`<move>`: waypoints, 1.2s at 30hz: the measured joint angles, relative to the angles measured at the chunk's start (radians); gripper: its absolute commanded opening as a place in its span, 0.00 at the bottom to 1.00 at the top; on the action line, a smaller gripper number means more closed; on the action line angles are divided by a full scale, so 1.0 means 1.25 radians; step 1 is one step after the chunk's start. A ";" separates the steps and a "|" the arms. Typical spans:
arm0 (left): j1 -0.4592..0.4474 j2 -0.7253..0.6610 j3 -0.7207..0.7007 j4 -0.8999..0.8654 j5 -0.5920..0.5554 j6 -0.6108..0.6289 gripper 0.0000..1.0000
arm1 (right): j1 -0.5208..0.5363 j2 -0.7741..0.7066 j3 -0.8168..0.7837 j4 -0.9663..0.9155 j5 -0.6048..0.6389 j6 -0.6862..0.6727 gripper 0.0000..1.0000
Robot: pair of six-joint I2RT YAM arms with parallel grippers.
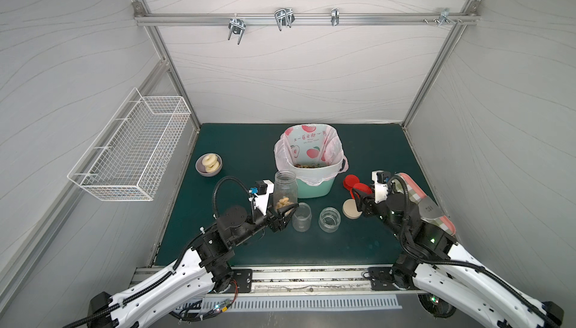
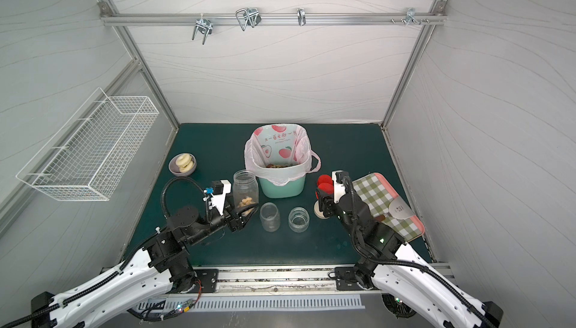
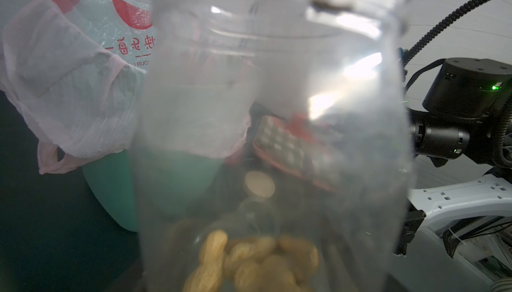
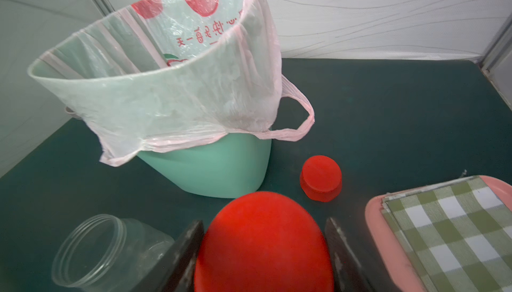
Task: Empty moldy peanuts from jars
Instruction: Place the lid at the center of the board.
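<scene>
Dark green matting (image 1: pixel 218 242) lies under both arms. Reaching forward, the left gripper (image 1: pixel 285 210) clamps an upright, open jar (image 1: pixel 284 186) of moldy peanuts (image 1: pixel 283 201) just beside the mint bin (image 1: pixel 314 187). Angled inward, the right gripper (image 4: pixel 263 249) pinches a red lid (image 4: pixel 263 229).

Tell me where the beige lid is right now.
In both top views the beige lid lies flat on the green mat, on the right side, between the squat open jar and the right gripper.

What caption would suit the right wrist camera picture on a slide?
Right pincer grips a red lid; another red lid lies beside the bag-lined green bin.
</scene>
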 measured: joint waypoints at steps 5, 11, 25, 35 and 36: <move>0.000 -0.013 0.000 -0.011 -0.007 0.000 0.34 | 0.002 -0.033 -0.084 0.053 0.063 0.012 0.31; 0.000 -0.013 0.000 -0.022 -0.013 0.000 0.34 | 0.002 -0.002 -0.143 0.124 0.132 0.019 0.32; 0.000 -0.053 0.000 -0.047 -0.025 0.000 0.34 | -0.056 0.139 -0.269 0.309 0.240 0.110 0.31; 0.000 -0.066 0.000 -0.061 -0.036 0.001 0.34 | -0.068 0.174 -0.309 0.333 0.284 0.210 0.31; 0.000 -0.066 0.000 -0.063 -0.037 0.001 0.34 | -0.068 0.182 -0.309 0.334 0.286 0.219 0.31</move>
